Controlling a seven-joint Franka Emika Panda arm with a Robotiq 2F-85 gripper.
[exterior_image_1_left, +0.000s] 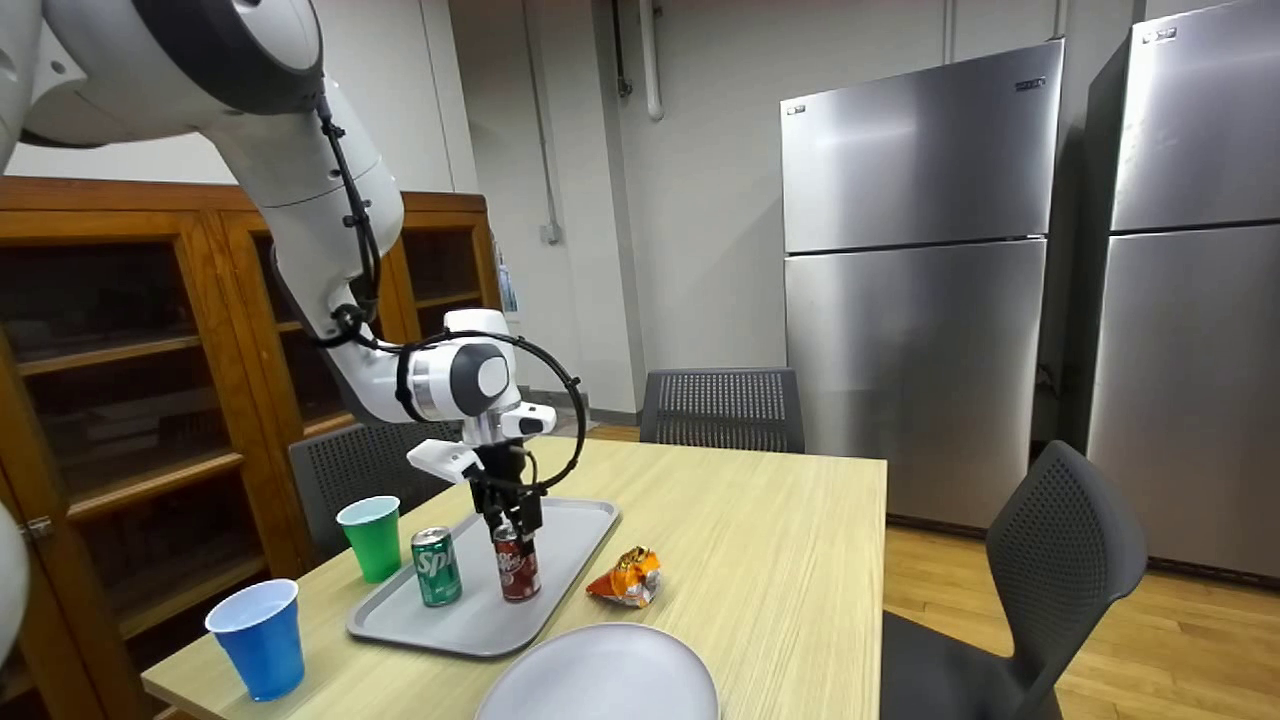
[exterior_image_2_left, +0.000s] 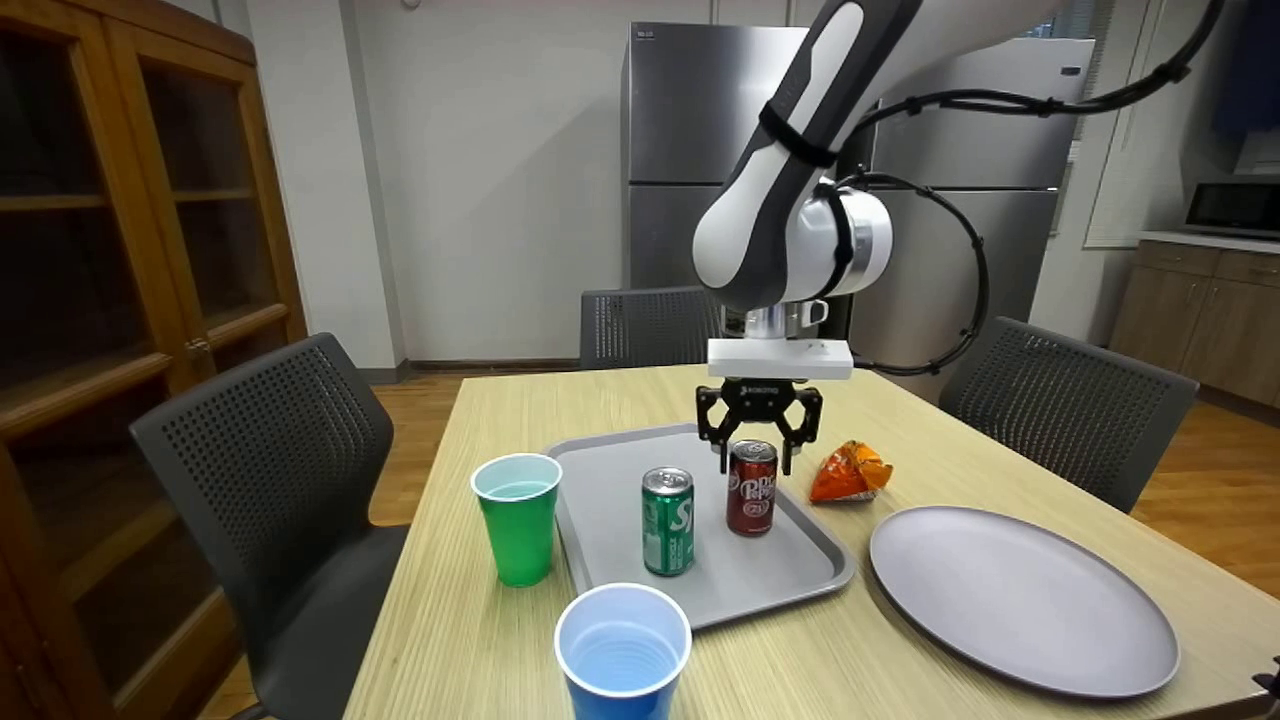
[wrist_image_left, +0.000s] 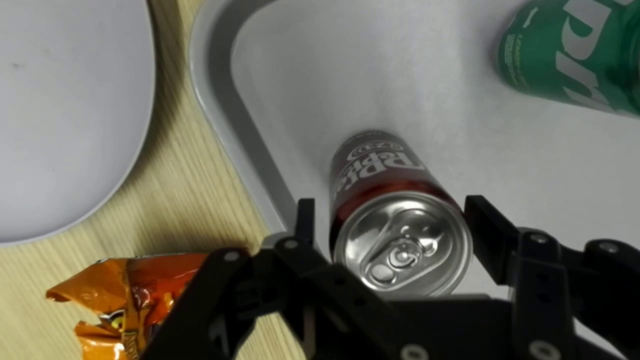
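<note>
Two fingers (wrist_image_left: 489, 232) of my gripper (exterior_image_2_left: 755, 465) stand apart, either side of the top of a red can (wrist_image_left: 395, 215) — low center in the wrist view — and I have hold of nothing; a gap shows at the finger on picture left. The can is upright on a gray tray (exterior_image_2_left: 605, 500). Upper right sits a green can (wrist_image_left: 565, 57); lower left, an orange bag (wrist_image_left: 137, 295); upper left, a plate (wrist_image_left: 65, 115).
</note>
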